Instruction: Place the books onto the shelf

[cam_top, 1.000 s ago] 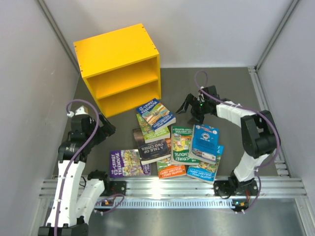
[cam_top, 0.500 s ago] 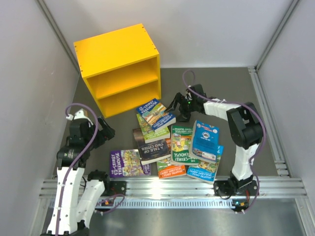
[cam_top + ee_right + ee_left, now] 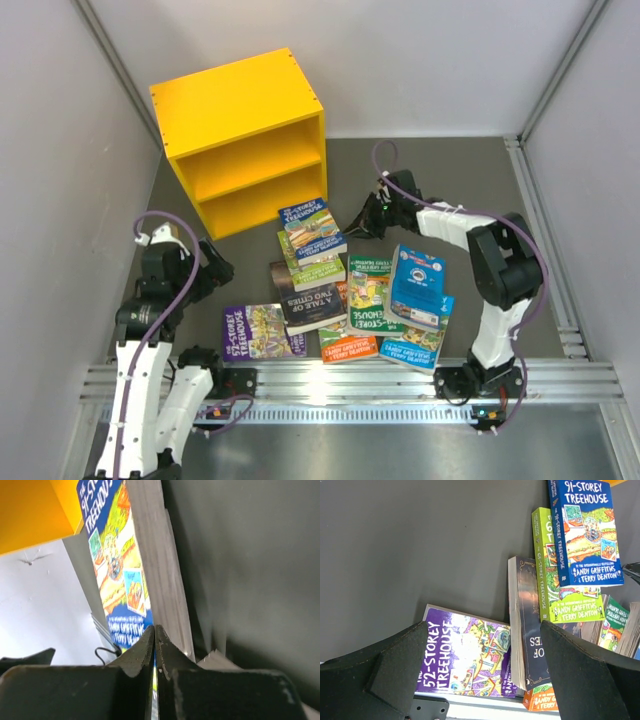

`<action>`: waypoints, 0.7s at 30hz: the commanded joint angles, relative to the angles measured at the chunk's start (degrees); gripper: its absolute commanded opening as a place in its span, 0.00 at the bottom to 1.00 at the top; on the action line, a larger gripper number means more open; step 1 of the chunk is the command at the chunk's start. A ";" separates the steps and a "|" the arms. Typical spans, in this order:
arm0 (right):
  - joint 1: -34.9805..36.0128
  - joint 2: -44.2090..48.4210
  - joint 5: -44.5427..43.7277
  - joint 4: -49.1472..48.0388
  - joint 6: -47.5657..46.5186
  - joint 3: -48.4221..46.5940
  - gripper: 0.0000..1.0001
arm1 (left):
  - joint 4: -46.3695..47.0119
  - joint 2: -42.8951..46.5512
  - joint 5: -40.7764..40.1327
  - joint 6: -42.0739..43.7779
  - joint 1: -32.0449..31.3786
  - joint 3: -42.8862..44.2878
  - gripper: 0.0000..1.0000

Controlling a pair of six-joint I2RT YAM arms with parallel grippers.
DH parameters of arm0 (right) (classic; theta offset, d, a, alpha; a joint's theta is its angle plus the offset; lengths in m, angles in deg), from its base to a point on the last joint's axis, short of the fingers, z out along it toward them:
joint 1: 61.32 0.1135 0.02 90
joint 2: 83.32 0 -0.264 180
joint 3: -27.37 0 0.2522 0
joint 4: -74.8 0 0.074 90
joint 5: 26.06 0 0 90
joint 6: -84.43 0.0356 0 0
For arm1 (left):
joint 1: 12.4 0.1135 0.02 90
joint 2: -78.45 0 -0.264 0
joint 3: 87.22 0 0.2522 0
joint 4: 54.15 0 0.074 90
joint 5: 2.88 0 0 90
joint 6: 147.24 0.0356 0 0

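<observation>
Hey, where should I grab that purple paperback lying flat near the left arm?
Grip the purple flat-lying paperback by its left edge, approaching from the left: its right side sits under the dark-covered book, and only bare table borders that edge.

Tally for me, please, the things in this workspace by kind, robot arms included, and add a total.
Books: at least 8; the pile overlaps, so one more may be hidden
Yellow shelf: 1
Robot arms: 2
Total: at least 11
</observation>
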 commanded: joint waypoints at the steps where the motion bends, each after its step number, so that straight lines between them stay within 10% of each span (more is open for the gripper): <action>1: 0.17 5.30 -0.19 0.72 -1.28 0.73 0.00 | 0.47 0.09 1.09 1.18 0.07 -0.59 0.99; 6: 0.25 8.03 -0.19 2.47 -2.68 1.43 0.05 | 0.56 0.09 1.53 1.35 0.07 -0.77 0.99; 8: 0.08 8.21 -0.81 3.35 -4.18 1.78 0.67 | 0.73 0.00 1.79 1.35 0.07 -0.77 0.99; 10: -0.09 8.12 -1.69 4.59 -5.06 2.75 0.95 | 0.73 -0.17 1.71 1.35 0.07 -0.85 0.98; 21: -0.01 0.83 0.51 -3.66 -1.03 2.40 0.99 | 0.47 -0.53 1.88 1.44 0.07 -0.94 0.98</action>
